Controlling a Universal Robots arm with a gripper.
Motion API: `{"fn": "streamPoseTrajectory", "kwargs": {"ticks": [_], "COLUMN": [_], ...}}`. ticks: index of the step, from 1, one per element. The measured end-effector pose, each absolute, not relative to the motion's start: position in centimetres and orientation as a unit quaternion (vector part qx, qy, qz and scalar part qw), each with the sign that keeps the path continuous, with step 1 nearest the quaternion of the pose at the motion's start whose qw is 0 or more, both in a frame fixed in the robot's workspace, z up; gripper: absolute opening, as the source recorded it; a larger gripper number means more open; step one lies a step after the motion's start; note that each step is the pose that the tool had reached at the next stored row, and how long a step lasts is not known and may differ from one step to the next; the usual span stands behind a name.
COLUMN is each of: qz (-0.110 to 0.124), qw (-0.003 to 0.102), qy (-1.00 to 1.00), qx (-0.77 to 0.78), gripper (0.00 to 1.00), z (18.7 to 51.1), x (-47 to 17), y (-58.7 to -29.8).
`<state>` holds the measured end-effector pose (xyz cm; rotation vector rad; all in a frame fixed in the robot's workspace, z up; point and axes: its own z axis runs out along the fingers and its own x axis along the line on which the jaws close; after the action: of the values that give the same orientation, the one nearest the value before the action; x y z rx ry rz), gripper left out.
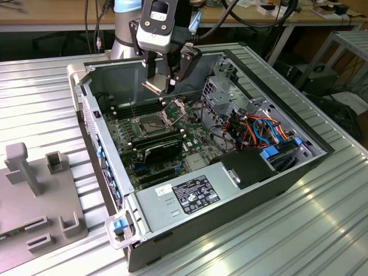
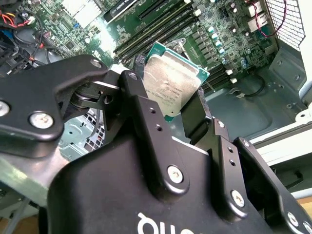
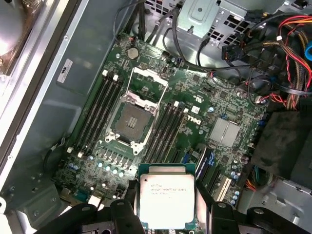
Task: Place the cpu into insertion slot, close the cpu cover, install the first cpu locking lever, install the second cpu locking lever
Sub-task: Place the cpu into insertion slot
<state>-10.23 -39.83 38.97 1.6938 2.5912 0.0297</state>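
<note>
Tool: the tool (image 1: 164, 81) hangs inside the open computer case (image 1: 275, 95), above the green circuit board (image 3: 214, 100). Its two black fingers (image 2: 141, 97) are drawn in on opposite edges of the cpu (image 3: 167, 197).
Grip: the fingers are closed as far as the chip's width lets them, and the chip sits between their tips with its metal top in plain sight in both wrist views.
Cpu: it is held in the air, clear of the board and not in the socket. In the exterior view it sits at a slant (image 1: 153, 86), higher than the socket and a little toward the case's back wall.
Insertion slot: the dark square socket (image 3: 131, 121) lies bare, with nothing seated in it, between two banks of long black memory slots (image 3: 100, 109).
Cpu cover: the silvery frame (image 3: 147, 84) is swung open on its hinge and stands up at the far edge of the socket (image 1: 148, 122).
Case: it lies on its side on a ribbed metal table (image 1: 46, 86), with a labelled power supply (image 1: 190, 192) along the near edge and a bundle of coloured cables (image 1: 264, 126) toward the exterior view's right.
Beside the case: a grey holder with upright posts (image 1: 34, 190) sits on the table at the exterior view's left.
</note>
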Motion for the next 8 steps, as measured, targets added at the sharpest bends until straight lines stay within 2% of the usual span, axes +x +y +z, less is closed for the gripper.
{"fn": "streamPoseTrajectory", "kwargs": {"ticks": [8], "qz": [0.009], "qw": [0.023], "qy": [0.822], "qx": [0.569], "gripper": [0.55], "z": [38.95], "x": [-10.24], "y": [-39.81]}}
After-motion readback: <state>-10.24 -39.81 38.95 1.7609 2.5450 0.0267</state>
